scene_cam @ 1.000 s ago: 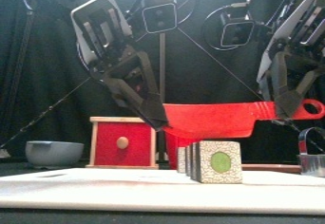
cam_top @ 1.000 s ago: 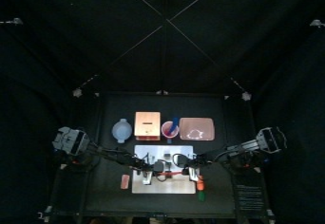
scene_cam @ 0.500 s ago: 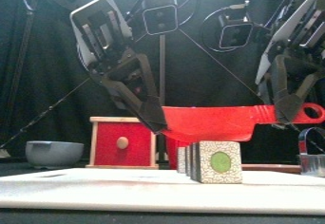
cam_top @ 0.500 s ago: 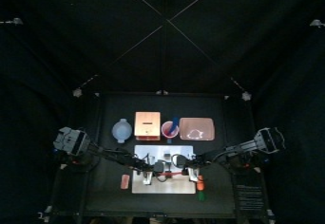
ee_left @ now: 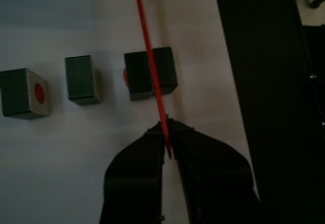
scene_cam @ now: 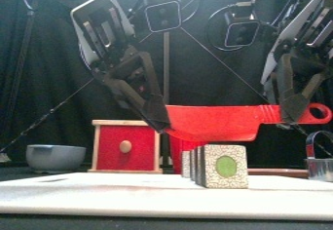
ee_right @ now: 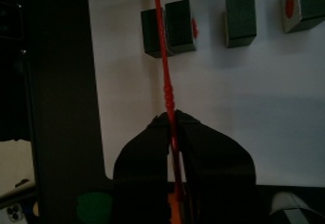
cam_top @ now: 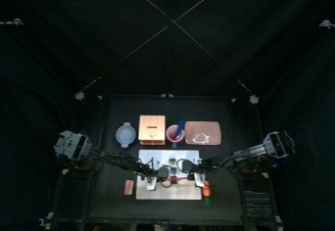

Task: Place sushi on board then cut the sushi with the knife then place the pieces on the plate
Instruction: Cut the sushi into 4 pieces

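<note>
A red toy knife (scene_cam: pixel 221 125) hangs level just above the sushi, held at both ends. My left gripper (scene_cam: pixel 163 125) is shut on its blade tip and my right gripper (scene_cam: pixel 289 112) is shut on the handle. The nearest dark green sushi piece (scene_cam: pixel 224 166) stands on the white board (scene_cam: pixel 130 195), under the blade. In the left wrist view the blade (ee_left: pixel 150 47) shows as a thin red line over one piece (ee_left: pixel 150 73), with two more (ee_left: pixel 83 79) (ee_left: pixel 26 93) set apart. The right wrist view shows my shut gripper (ee_right: pixel 172 123) and the same piece (ee_right: pixel 169 27) under the blade.
Behind the board stand the blue-grey bowl (cam_top: pixel 124 133), the wooden box with its red drawer front (cam_top: pixel 151 130), the red cup (cam_top: pixel 174 132) and the pink tray (cam_top: pixel 203 132). A metal cutter (scene_cam: pixel 320 161) sits at the right edge.
Almost nothing differs. The knife stayed at the same height above the sushi. Both grippers keep their hold.
</note>
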Robot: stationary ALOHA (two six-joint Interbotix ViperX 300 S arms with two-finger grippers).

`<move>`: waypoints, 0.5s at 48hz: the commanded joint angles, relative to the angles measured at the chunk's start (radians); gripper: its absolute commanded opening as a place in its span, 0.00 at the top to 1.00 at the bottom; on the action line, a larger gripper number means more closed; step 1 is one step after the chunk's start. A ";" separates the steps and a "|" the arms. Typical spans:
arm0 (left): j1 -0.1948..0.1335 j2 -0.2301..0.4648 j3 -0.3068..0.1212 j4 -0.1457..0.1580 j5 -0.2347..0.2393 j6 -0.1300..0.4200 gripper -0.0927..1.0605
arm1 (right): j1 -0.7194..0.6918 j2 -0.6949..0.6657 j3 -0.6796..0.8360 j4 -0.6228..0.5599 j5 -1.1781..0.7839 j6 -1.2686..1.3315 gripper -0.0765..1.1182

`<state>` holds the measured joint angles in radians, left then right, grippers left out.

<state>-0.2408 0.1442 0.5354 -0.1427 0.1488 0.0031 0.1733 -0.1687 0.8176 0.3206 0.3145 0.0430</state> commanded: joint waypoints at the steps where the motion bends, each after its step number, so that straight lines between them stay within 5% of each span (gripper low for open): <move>1: 0.003 -0.012 -0.009 0.003 -0.003 0.000 0.47 | -0.006 -0.009 -0.020 0.000 -0.006 0.002 0.63; 24: 0.008 0.018 -0.008 0.002 -0.005 -0.002 0.47 | -0.003 0.031 -0.020 0.008 -0.006 0.003 0.63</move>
<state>-0.2332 0.1687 0.5384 -0.1427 0.1488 0.0031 0.1718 -0.1289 0.8161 0.3252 0.3114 0.0445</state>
